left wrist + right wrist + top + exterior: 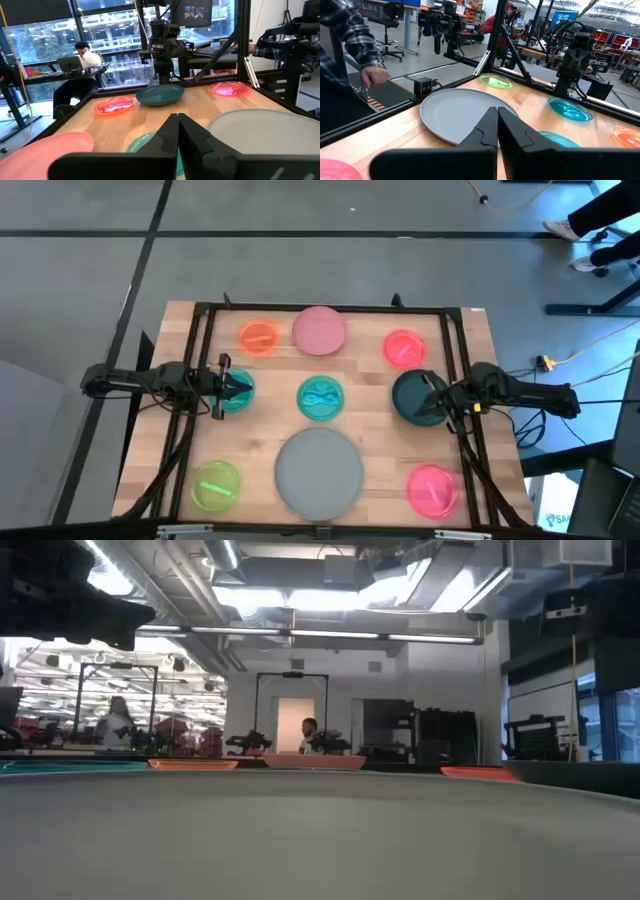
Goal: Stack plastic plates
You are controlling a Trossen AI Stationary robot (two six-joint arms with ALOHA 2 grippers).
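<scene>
Several round plates lie flat on the wooden table. Far row: small orange [258, 337], pale pink [319, 330], small hot-pink [403, 348]. Middle row: small teal [236, 394], small teal [321, 398], dark teal [412, 397]. Near row: lime-green [216, 485], large grey [319, 470], hot-pink [432, 488]. My left gripper [245, 388] is shut [177, 116] over the left teal plate. My right gripper [428, 402] is shut [497, 109] over the dark teal plate. I see no touch with either plate.
A black frame [320, 308] runs round the table's far edge and sides. A person's hand and plaid sleeve [370, 75] show beyond the table's near edge in the right wrist view. Bare wood lies between the plates.
</scene>
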